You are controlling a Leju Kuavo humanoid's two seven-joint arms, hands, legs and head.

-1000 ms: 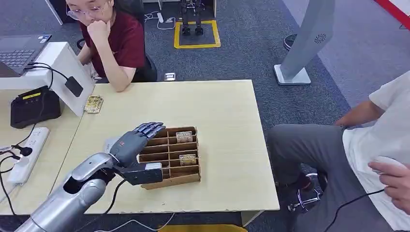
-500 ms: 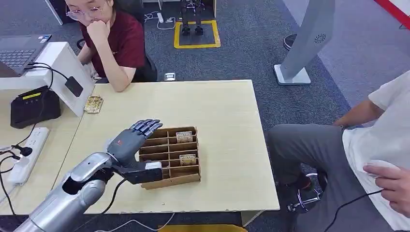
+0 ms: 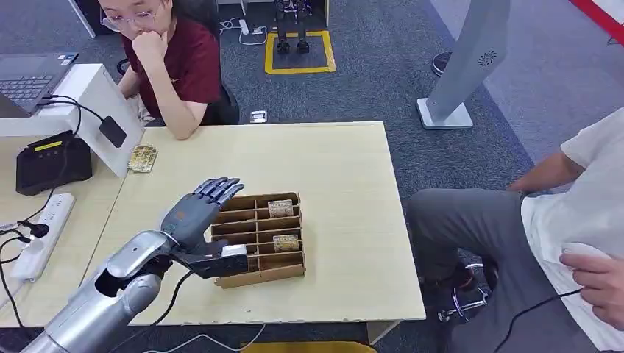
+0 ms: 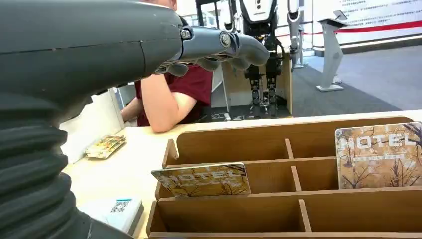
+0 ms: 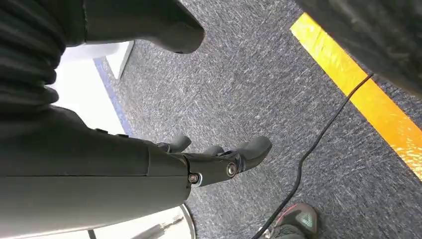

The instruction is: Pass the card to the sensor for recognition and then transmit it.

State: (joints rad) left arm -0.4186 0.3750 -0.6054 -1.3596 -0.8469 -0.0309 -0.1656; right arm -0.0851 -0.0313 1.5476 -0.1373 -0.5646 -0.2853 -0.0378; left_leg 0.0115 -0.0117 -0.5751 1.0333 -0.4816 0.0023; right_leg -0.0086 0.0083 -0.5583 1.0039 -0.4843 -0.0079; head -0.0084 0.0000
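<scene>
In the head view you see the left hand [image 3: 193,214] open and holding nothing, its fingers stretched out flat over the left end of the brown wooden divided tray [image 3: 258,239], which stands near the front edge of the light wooden table [image 3: 346,176]. Three printed hotel cards stand in the tray: the far card [image 3: 279,207] in a back slot, the near card [image 3: 285,242] in a slot closer to the front edge, and a third card at the left end. A black card reader [image 3: 51,160] sits on the neighbouring desk at the left, and a person in a dark red shirt [image 3: 176,62] leans on the far edge.

In the left wrist view the dark fingers [image 4: 219,45] are extended above the tray, apart from the cards.

In the right wrist view the right hand [image 5: 219,162] hangs over grey carpet [image 5: 259,84], fingers slightly bent, gripping nothing.
</scene>
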